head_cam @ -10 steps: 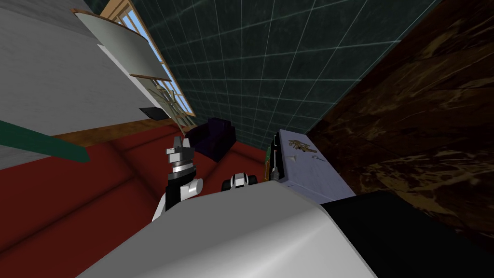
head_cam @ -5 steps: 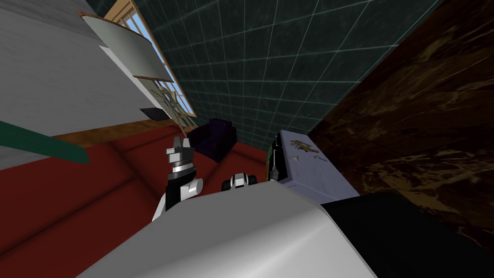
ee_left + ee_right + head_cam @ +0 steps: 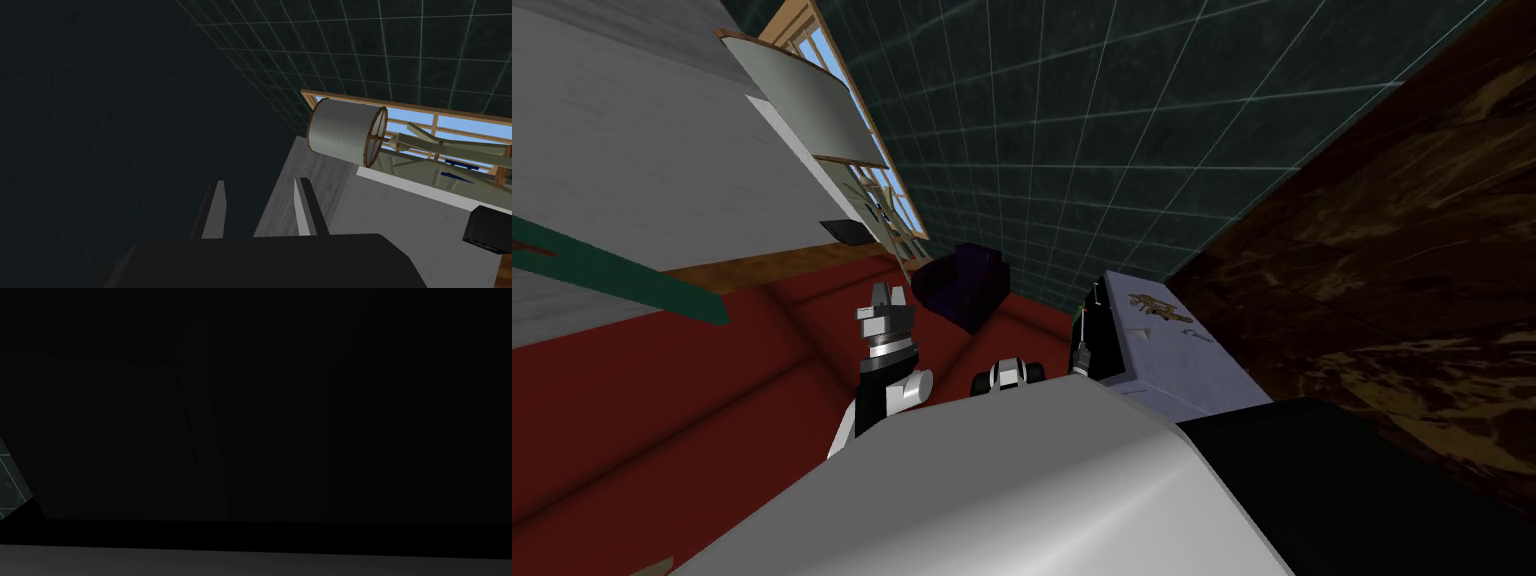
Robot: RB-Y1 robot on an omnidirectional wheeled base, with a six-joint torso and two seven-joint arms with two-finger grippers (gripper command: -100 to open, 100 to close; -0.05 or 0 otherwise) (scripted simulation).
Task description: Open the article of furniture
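The cabinet (image 3: 1172, 365), a low pale box with some brown clutter (image 3: 1157, 306) on its top, stands close in front of our right side; a brown marbled wall runs along the cabinet's right. Our right gripper (image 3: 1080, 352) sits hard up at the cabinet's dark front, near the corner away from that wall. The right wrist camera gives a flat, nearly black surface, which we take to be that front, and we cannot tell whether the gripper is clenched on a handle or loose. Our left gripper (image 3: 884, 296) is raised over the red floor, well to the cabinet's left, its fingers (image 3: 306, 210) parted with nothing between them. We judge the step in hand to be getting hold of the front and drawing it open. To do that well we should make sure of the hold before pulling, since no handle shows. Then we should pull slowly, straight out from the cabinet's front or along a door's arc, backing our base off rather than stretching the arm. We should hold the left arm clear of the cabinet and spare the clutter any jolt.
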